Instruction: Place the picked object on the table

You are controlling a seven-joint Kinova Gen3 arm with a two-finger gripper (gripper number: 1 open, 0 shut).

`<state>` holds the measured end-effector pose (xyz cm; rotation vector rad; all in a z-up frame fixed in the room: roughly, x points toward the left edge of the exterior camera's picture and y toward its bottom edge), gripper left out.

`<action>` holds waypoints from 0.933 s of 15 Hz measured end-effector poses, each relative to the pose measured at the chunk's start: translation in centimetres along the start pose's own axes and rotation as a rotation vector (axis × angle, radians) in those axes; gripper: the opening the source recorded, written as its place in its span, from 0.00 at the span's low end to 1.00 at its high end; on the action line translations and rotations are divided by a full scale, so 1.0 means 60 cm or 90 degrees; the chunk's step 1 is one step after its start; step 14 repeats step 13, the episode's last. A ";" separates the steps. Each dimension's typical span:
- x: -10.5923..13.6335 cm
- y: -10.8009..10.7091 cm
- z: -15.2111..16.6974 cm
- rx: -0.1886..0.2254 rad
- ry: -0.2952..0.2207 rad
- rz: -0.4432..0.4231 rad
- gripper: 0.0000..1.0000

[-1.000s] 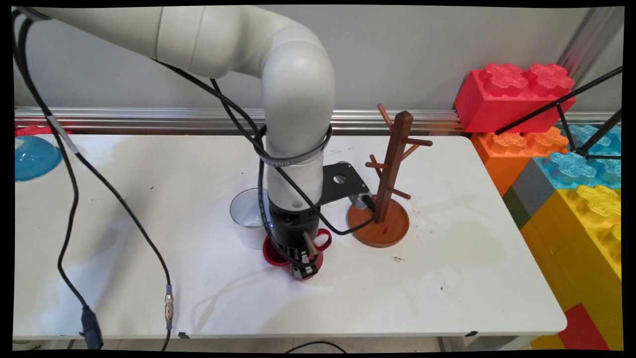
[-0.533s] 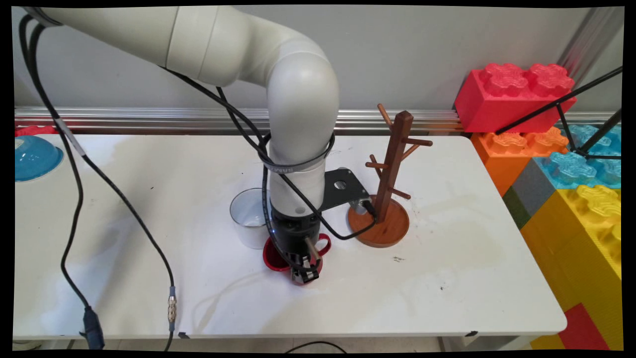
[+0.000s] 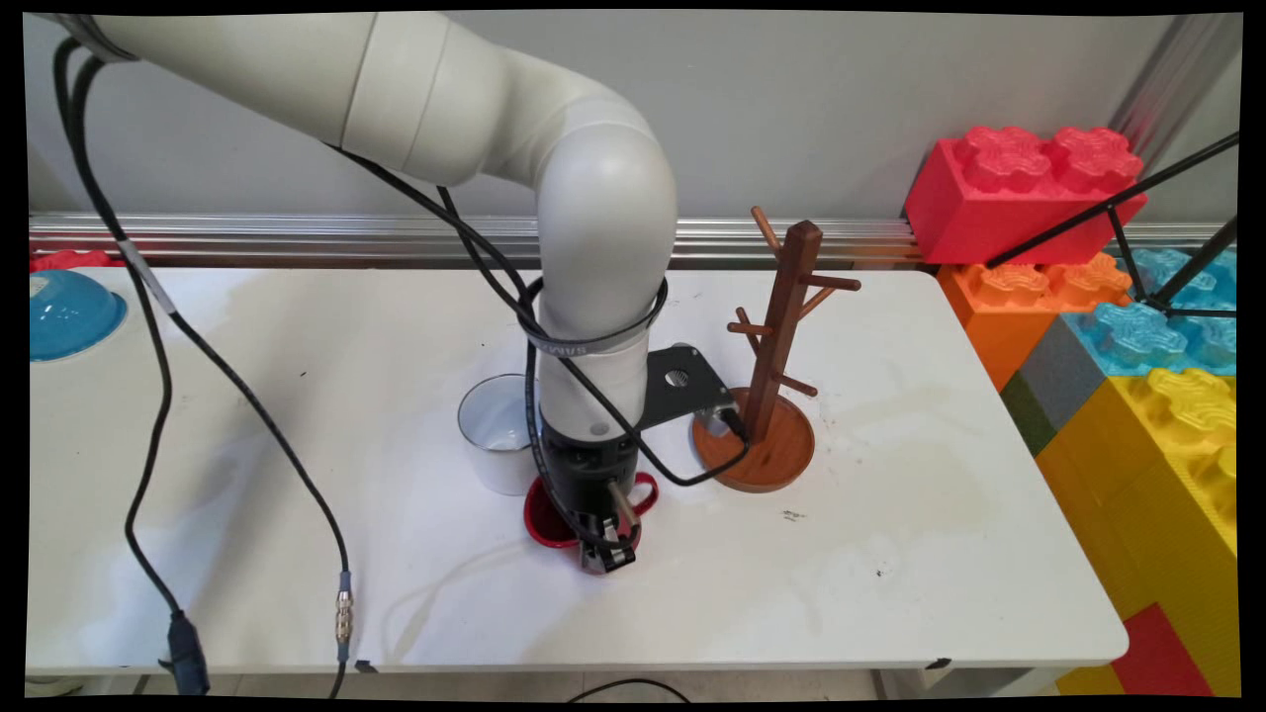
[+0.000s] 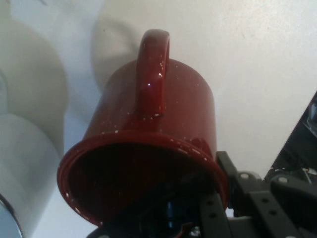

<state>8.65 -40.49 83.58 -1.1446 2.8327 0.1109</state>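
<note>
White enamel, the cup [image 3: 497, 432] stands on the table [image 3: 890, 554] just left of and behind the red mug [image 3: 547, 518], close enough that the two look to be touching. Over the mug the gripper [image 3: 605, 550] points down, one finger inside the rim and one outside at the near wall, pinching it there. To the right, near but apart, stands the wooden mug tree [image 3: 774, 361], its pegs bare.
</note>
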 end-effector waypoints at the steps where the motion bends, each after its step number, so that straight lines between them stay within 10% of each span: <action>1: 0.000 0.000 0.001 0.000 0.001 -0.001 1.00; 14: 0.002 0.002 0.011 -0.008 0.014 -0.013 1.00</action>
